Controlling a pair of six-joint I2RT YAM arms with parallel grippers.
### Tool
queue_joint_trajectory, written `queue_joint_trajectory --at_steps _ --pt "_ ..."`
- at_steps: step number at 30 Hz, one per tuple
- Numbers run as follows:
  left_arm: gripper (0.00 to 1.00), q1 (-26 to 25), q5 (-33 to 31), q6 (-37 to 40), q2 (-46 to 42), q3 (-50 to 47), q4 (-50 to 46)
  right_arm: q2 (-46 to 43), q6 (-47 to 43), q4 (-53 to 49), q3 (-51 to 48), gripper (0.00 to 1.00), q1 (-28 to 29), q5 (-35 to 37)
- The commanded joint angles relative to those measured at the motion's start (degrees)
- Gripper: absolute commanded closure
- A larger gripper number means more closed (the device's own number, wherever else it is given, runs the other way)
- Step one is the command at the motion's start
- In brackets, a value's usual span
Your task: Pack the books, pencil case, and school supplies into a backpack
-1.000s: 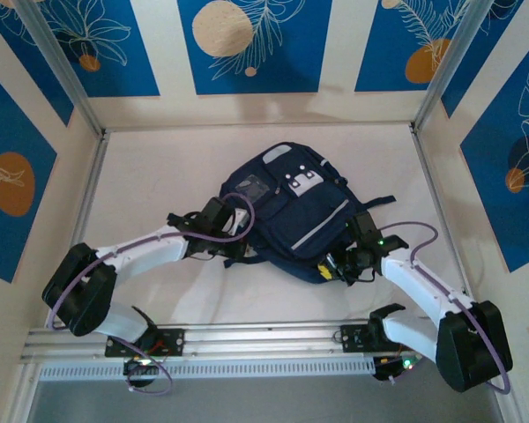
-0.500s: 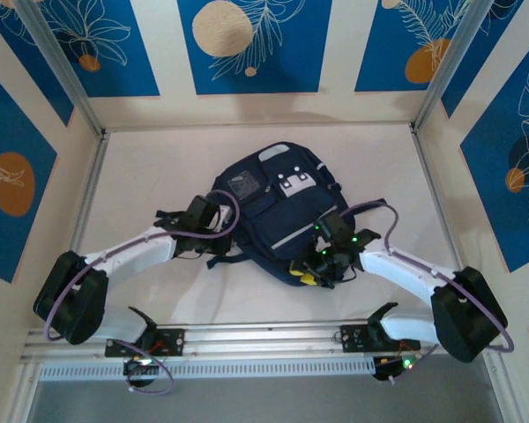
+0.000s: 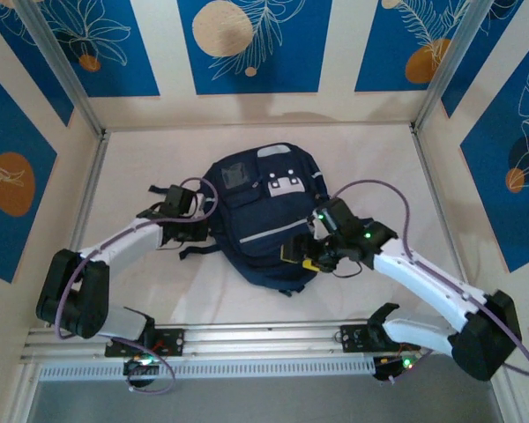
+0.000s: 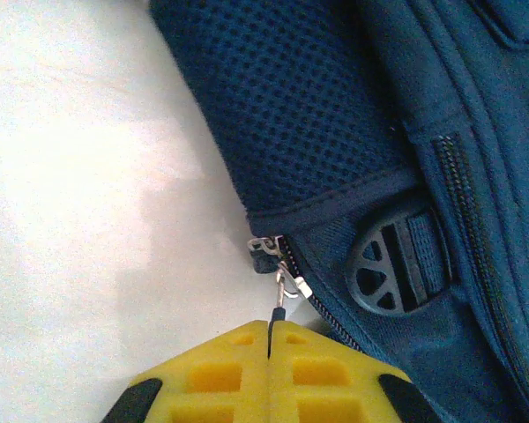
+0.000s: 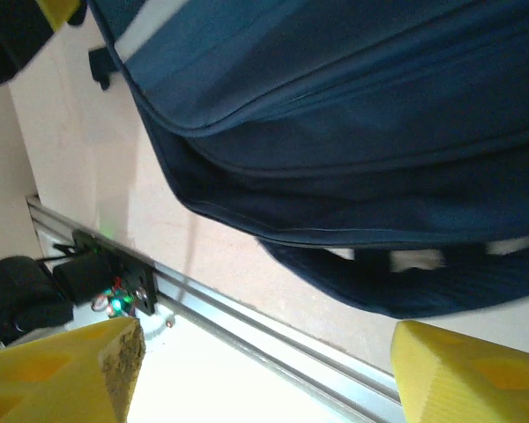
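Nearest, the mounting rail (image 3: pixel 264 335) is running along the front edge of the surface (image 3: pixel 132 167). Just beyond it, the right claw (image 5: pixel 264 361) is standing wide with nothing between its yellow fingers (image 5: pixel 79 374), poised at the near right edge of the backpack (image 3: pixel 260 220). The left claw (image 4: pixel 271 339) is pinching the zipper pull (image 4: pixel 286 284) tight at the backpack's left side, beside a mesh pocket (image 4: pixel 291 106) and a round buckle (image 4: pixel 397 264). The backpack is lying flat mid-surface, its white patches (image 3: pixel 286 183) pointing toward the far wall (image 3: pixel 247 106).

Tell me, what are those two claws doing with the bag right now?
Left gripper shut on zipper pull. Right gripper open, empty. Backpack flat on the table, open jaws at its near edge.
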Motion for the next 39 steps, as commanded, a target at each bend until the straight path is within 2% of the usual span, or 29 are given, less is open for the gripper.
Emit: queue_joint_trajectory --at_steps 1,6,9,11,13,15,17,18,19,24,26,28,31,32,34,36,38,39 --pt "1.00 5.2 -5.7 2.5 1.7 2.6 -1.0 -2.2 -2.4 -6.6 1.6 0.29 -2.6 2.7" --pt "1.00 9.3 0.1 3.8 6.1 6.7 3.4 -3.1 -5.1 -11.5 5.1 0.27 -4.6 4.5" --pt "1.00 9.5 4.6 3.8 6.9 7.6 6.6 -3.1 -7.5 -13.4 7.5 0.18 -4.8 7.1" --pt "0.98 9.5 6.9 1.8 4.6 5.7 9.6 -3.1 -8.8 -14.2 9.2 0.00 -5.1 8.5" --pt "0.91 9.4 8.3 0.1 0.3 3.0 12.4 -3.0 -9.1 -16.3 11.5 0.01 -5.4 11.9" --pt "0.75 9.4 8.4 -0.8 -3.1 1.4 12.2 -2.6 -9.5 -17.6 13.5 0.01 -6.4 13.2" --pt "0.61 9.4 8.8 -1.5 -5.8 0.1 11.3 -2.1 -11.0 -16.8 15.0 0.01 -7.5 11.5" --pt "0.48 9.4 8.7 -1.7 -7.2 -0.6 11.0 -1.8 -11.5 -16.1 16.0 0.01 -8.1 10.8" --pt "0.01 9.4 9.1 -1.4 -8.7 -1.4 11.0 -1.8 -12.0 -15.2 16.7 0.01 -8.4 11.3" --pt "0.00 10.0 10.4 2.0 -14.3 -3.0 11.5 -1.7 -16.0 -9.9 18.9 0.01 -9.3 21.5" --pt "0.00 10.1 7.2 3.7 -15.4 -2.9 11.2 -1.7 -20.5 -5.3 18.3 0.01 -10.1 22.1" --pt "0.00 10.1 -1.2 5.2 -16.8 -4.6 12.1 -1.7 -26.7 -0.5 16.7 0.01 -10.2 23.7" --pt "0.00 10.2 -20.5 5.6 -17.9 -8.3 13.0 -1.0 -30.0 4.6 14.5 0.01 -10.9 30.7" --pt "0.00 10.4 -24.2 6.3 -18.1 -9.6 13.7 -0.9 -31.1 6.8 13.3 0.01 -11.1 31.5" --pt "0.00 11.3 -23.0 11.9 -18.0 -15.0 20.4 -0.9 -33.2 12.7 9.4 0.01 -11.7 31.8" --pt "0.00 11.8 -16.9 16.4 -18.2 -21.5 32.2 -0.6 -35.9 19.0 5.0 0.01 -11.8 30.4" --pt "0.00 11.9 -14.1 17.9 -19.0 -28.2 43.5 -0.6 -38.3 27.5 -0.4 0.01 -11.9 29.2" --pt "0.00 11.9 -14.7 17.7 -20.1 -28.3 42.2 -1.1 -40.7 32.4 -3.6 0.01 -11.9 27.9"
